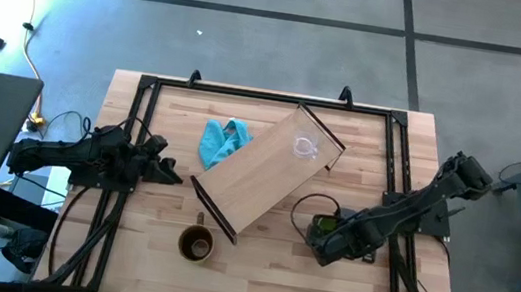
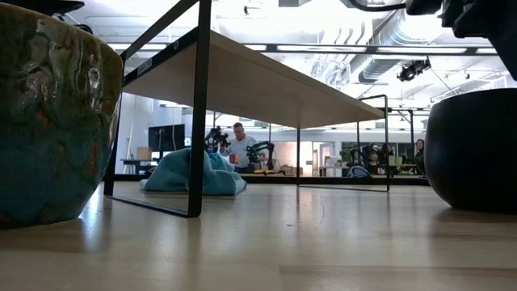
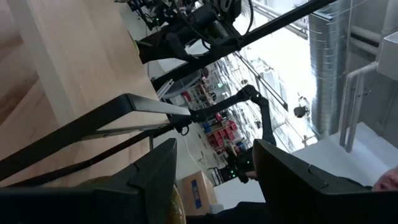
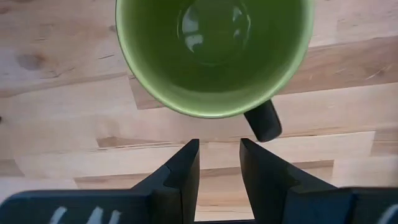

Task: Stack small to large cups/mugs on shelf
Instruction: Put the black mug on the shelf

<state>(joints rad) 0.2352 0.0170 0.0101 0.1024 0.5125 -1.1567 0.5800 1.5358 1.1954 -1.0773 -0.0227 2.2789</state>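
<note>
The shelf (image 1: 265,174) is a long pale board on thin black end frames, set at a slant across the middle of the wooden table (image 1: 252,286). There are three cups in all. The small clear glass cup (image 1: 304,149) stands on the shelf near its far end. The brown mug (image 1: 195,244) sits on the table by the shelf's near end, apart from it, handle toward the shelf; in the low view its side shows a mottled blue and brown glaze. The green mug (image 1: 327,224) stands upright on the table on the shelf's right, bright green inside with a dark outer wall and a dark handle. The right gripper (image 1: 329,242) hangs just over it, fingers a narrow gap apart and holding nothing, their tips beside the handle without touching it, as far as the wrist view shows. The left gripper (image 1: 165,170) is held up high at the table's left edge, fingers spread wide and empty. One crumpled blue cloth (image 1: 222,142) lies by the shelf's far side.
</note>
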